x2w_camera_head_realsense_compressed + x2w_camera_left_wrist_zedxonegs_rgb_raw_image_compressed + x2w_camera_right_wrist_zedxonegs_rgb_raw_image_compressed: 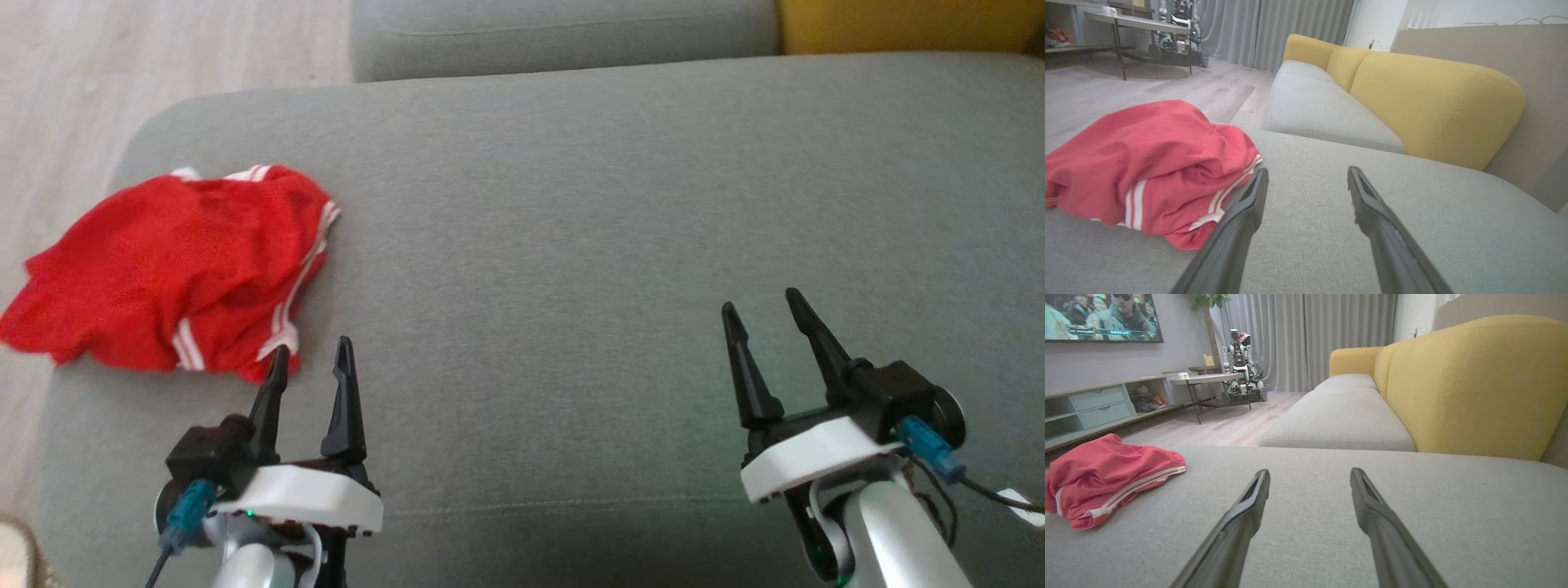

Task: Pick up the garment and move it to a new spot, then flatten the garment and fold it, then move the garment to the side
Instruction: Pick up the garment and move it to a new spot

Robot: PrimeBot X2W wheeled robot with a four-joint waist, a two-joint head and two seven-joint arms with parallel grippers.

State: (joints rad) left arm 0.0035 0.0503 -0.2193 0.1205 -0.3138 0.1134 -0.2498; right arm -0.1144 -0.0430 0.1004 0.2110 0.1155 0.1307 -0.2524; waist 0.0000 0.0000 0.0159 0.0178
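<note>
Red garment [175,269] with white stripes, lying crumpled at the left edge of the grey sofa cushion [571,245] and partly overhanging that edge. My left claw [313,345] stands wide and empty just beside the garment's near hem. My right claw [759,299], equally wide and empty, hovers well apart to the right.

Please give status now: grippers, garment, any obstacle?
Left gripper open, close beside red garment. Right gripper open, apart. Garment crumpled at left edge of sofa cushion. Nothing in the way.
</note>
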